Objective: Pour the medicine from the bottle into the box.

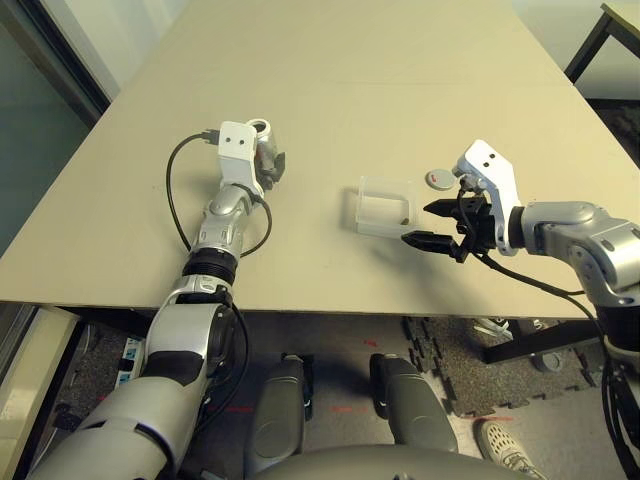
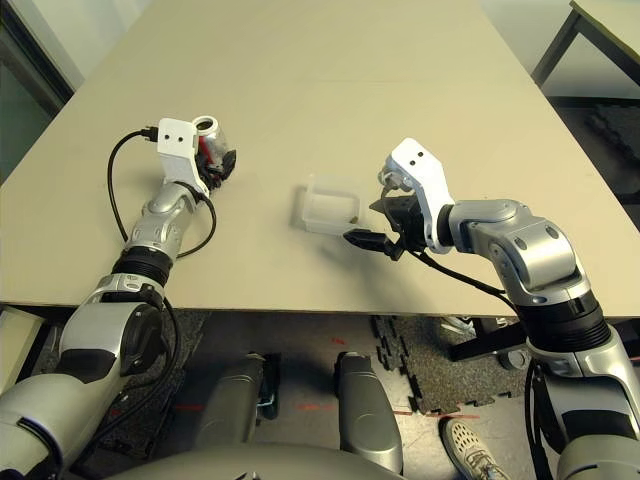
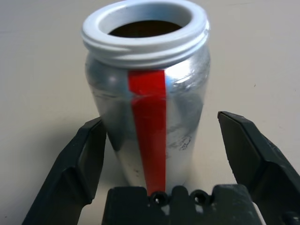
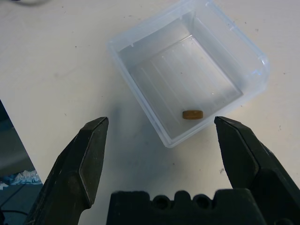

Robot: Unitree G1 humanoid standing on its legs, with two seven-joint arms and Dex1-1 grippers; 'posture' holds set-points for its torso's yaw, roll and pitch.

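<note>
The bottle [image 3: 150, 108], silvery with a red stripe and a white rim, stands upright and uncapped on the table at the left [image 1: 261, 140]. My left gripper [image 3: 160, 121] is open around it, and one finger [image 3: 253, 150] stands clearly off the bottle's side. The box [image 1: 385, 228], a clear shallow tray, sits mid-table with one small brown pill [image 4: 192, 114] on its floor. My right gripper [image 1: 417, 223] is open just right of the box, holding nothing, with its fingertips close to the box's near right corner.
A loose grey disc cap [image 1: 438, 179] with a red mark lies right of the box, behind my right gripper. A black cable [image 1: 176, 200] loops beside my left wrist. The table's front edge [image 1: 330, 305] runs just below both forearms.
</note>
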